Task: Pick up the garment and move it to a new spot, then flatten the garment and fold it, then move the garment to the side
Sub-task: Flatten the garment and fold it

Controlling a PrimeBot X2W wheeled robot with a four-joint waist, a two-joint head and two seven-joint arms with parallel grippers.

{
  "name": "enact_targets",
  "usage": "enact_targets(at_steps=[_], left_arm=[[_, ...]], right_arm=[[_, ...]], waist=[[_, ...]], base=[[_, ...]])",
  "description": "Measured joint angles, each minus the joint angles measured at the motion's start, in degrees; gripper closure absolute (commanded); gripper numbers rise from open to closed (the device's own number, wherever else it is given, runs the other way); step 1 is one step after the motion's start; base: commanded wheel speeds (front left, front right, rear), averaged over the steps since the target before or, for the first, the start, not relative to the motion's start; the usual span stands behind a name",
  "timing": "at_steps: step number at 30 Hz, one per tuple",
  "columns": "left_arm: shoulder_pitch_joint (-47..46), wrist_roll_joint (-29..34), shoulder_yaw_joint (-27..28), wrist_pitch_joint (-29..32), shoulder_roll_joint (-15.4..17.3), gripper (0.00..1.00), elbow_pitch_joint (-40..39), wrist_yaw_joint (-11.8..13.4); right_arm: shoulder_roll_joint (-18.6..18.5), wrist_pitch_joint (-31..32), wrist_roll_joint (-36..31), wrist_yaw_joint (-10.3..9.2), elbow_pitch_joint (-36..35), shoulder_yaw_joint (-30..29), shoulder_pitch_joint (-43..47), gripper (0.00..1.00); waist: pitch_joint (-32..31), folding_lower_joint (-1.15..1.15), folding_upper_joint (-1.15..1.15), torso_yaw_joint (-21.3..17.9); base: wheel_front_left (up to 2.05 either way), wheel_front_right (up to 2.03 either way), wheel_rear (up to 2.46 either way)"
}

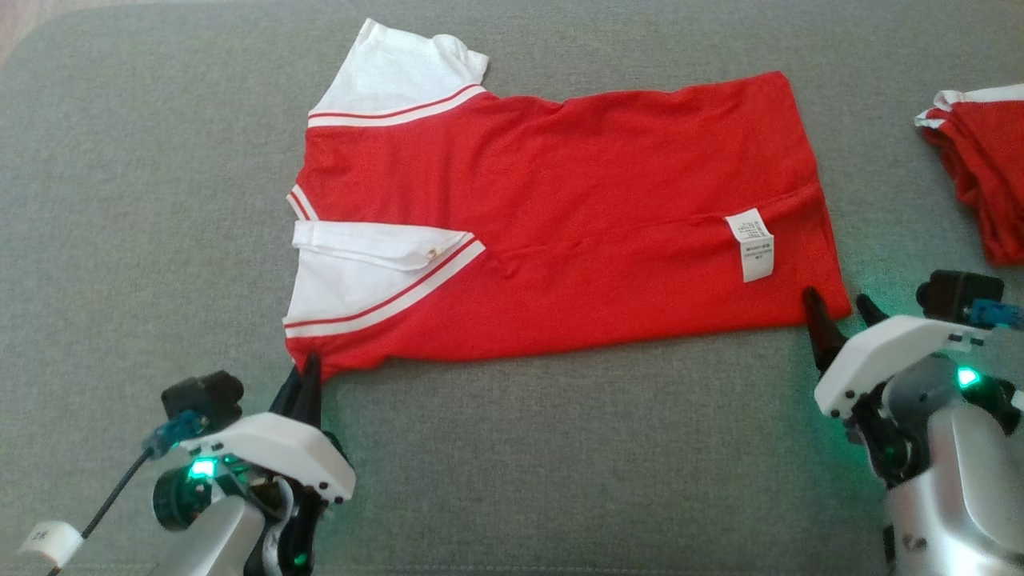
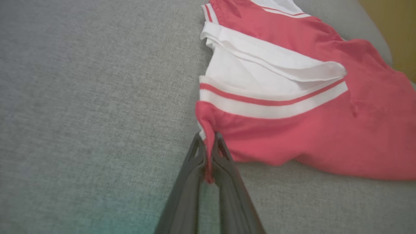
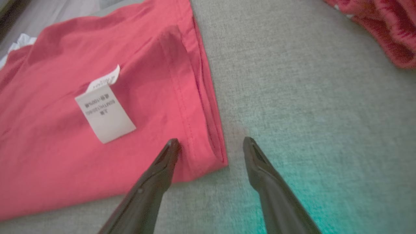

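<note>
Shirt [image 1: 560,216] lies flat on the grey cloth surface [image 1: 560,448], long axis 9 to 3 o'clock, collar end at 9. Your left claw [image 1: 308,380] is pressed together, pinching the near collar-end corner. Your right claw [image 1: 836,298] stands spread, straddling the near hem corner at its 12 o'clock, one finger over red cloth, the other over bare surface. Likely next: close right, then lift both corners.

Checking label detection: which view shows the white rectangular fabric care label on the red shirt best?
Right wrist view: the white rectangular fabric care label is large, its print visible, on the red shirt. Head view has it small, print unreadable. Left wrist view faces the shirt's sleeve end.
</note>
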Motion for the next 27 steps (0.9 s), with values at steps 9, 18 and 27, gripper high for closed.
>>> enact_targets(at_steps=[9, 18, 27], left_arm=[[-0.26, 1.77, 0.04, -0.12, 2.79, 1.00, -6.30, 0.62], [2.27, 3.96, 0.15, 5.61, 12.10, 1.00, -22.79, 4.53], [14.96, 2.76, -0.51, 7.47, 14.51, 1.00, -28.06, 8.17]], right_arm=[[-0.01, -2.97, 3.10, 0.00, 4.87, 1.07, -3.04, 1.00], [-0.01, -2.49, 5.45, 0.00, -3.86, -0.10, 3.58, 1.00], [0.22, -2.00, 6.55, 0.00, -9.92, -0.01, 16.02, 1.00]], waist=[[-1.22, 0.00, 0.00, 0.47], [-4.13, -0.01, 0.00, -0.22], [-4.52, -0.01, 0.00, -0.72]], base=[[0.00, 0.00, 0.00], [0.00, 0.00, 0.00], [0.00, 0.00, 0.00]])
